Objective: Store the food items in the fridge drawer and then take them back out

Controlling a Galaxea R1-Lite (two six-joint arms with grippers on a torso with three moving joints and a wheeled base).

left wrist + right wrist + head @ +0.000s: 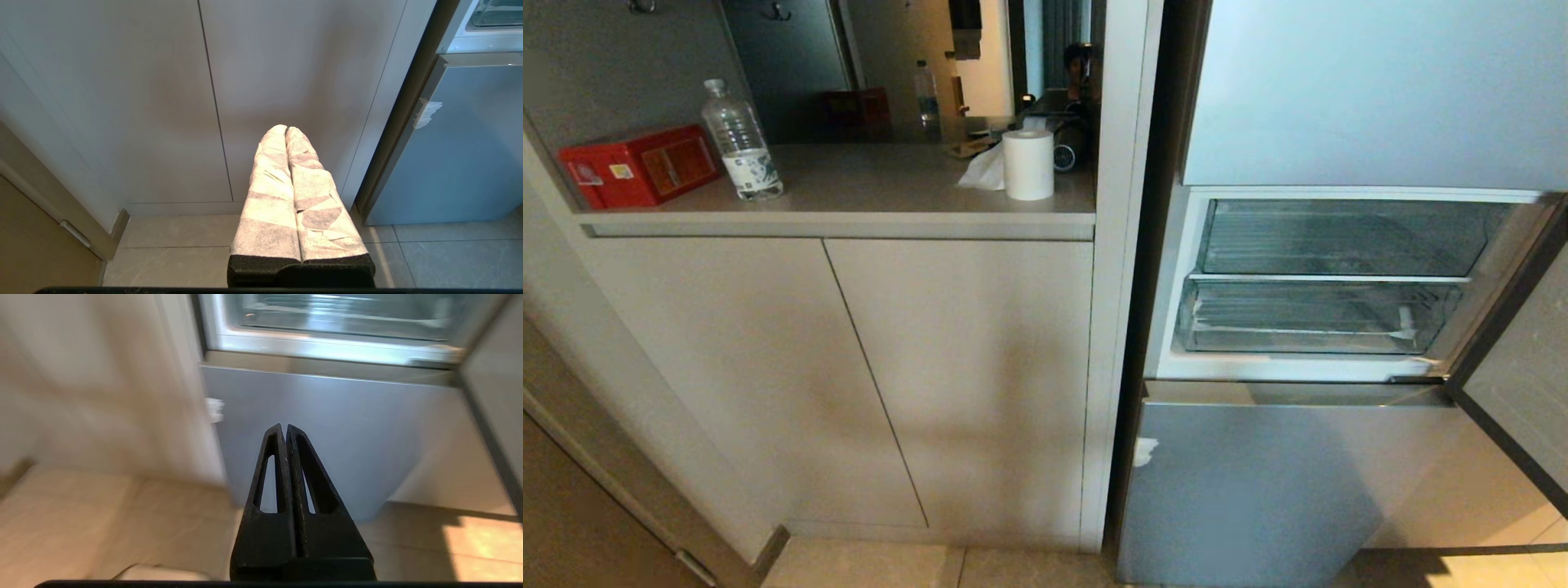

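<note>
While the right tool [286, 426], tips together, faces the lower panel [327, 428], the fridge drawer [339, 314] sits above.

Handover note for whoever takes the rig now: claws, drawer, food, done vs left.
Left claw: shut, empty, parked low before the cabinet doors.
Right claw: shut, empty, facing the lower fridge panel, below the open compartment.
Fridge door: open.
Fridge drawer: pushed in, looks empty, as does the clear bin above.
Food items: none in any view.
Done: nothing stored that shows.
Left: find the food, open the drawer, store, take out.
</note>
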